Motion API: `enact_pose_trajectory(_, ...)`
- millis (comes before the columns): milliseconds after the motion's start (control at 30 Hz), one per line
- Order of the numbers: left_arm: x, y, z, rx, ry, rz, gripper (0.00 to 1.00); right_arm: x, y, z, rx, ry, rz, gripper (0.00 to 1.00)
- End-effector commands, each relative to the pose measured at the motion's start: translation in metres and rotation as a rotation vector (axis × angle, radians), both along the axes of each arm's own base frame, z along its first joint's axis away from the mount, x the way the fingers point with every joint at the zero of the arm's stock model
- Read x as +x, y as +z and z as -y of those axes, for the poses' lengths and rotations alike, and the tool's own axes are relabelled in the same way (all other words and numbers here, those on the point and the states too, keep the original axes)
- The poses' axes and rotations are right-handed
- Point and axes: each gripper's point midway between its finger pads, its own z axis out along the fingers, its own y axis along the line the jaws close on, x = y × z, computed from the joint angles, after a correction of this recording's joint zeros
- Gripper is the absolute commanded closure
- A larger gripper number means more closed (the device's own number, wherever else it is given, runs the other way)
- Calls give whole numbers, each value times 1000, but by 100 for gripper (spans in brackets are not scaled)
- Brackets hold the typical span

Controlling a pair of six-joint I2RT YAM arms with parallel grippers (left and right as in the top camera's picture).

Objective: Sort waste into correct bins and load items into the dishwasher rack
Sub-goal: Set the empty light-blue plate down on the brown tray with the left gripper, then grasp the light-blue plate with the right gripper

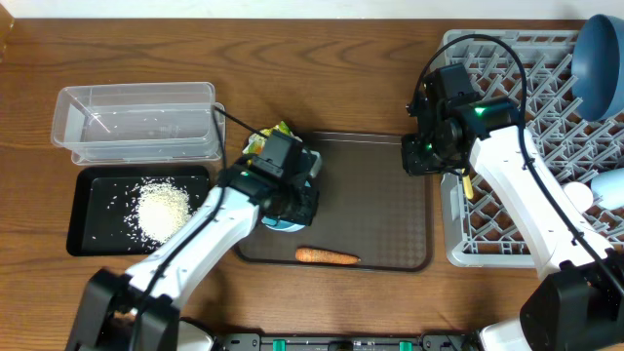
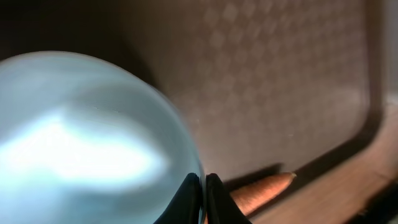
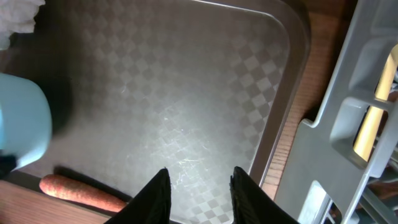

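A wooden tabletop (image 1: 322, 68) fills the overhead view. We see the carrot (image 1: 328, 256) on the brown tray (image 1: 390, 195), beside the dishwasher rack (image 1: 556, 107). Left wrist: the left gripper (image 2: 202, 190) is clenched on the rim of the light-blue cup (image 2: 81, 143). Right wrist: the right gripper (image 3: 200, 177) is released and empty, and the pale yellow spoon (image 3: 371, 124) lies in the rack.

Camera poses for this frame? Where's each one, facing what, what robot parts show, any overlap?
Overhead: above the table, looking straight down; both arms, brown tray, rack.
Left wrist: on left pincer, close against light-blue cup; only its tips show.
Right wrist: above tray, facing down; open right pincer shows.
Shared: carrot in all three.
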Motion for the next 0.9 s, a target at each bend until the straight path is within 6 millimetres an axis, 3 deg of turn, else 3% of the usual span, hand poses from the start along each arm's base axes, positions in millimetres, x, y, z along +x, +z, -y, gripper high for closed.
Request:
enact_pose_trajectory(0, 0, -9, 5, 35, 5, -6, 92, 2, 2, 3, 4, -26, 6, 67)
enact_pose_trajectory(300, -2, -2, 43, -30, -31, 50, 90, 3, 3, 2, 8, -29, 12, 66)
enact_pose_trajectory(367, -4, 0, 49, -41, -47, 61, 86, 3, 3, 2, 11, -47, 9, 64)
enact_pose_trajectory(433, -4, 0, 50, -41, -49, 61, 54, 5, 3, 2, 13, -48, 14, 63)
enact_pose_trajectory(500, -2, 2, 45, -37, -40, 66, 39, 5, 3, 1, 14, -51, 15, 60)
enact_pose_trajectory(567, 3, 7, 35, -35, -7, 69, 36, 4, 3, 0, 22, -48, 12, 58)
enact_pose_trajectory(667, 14, 20, 4, -26, 87, 68, 35, 1, 5, -9, 70, -33, -3, 56)
enact_pose_trajectory(867, 20, 45, -85, 0, 357, 32, 33, -3, 6, -31, 93, 24, 6, 55)
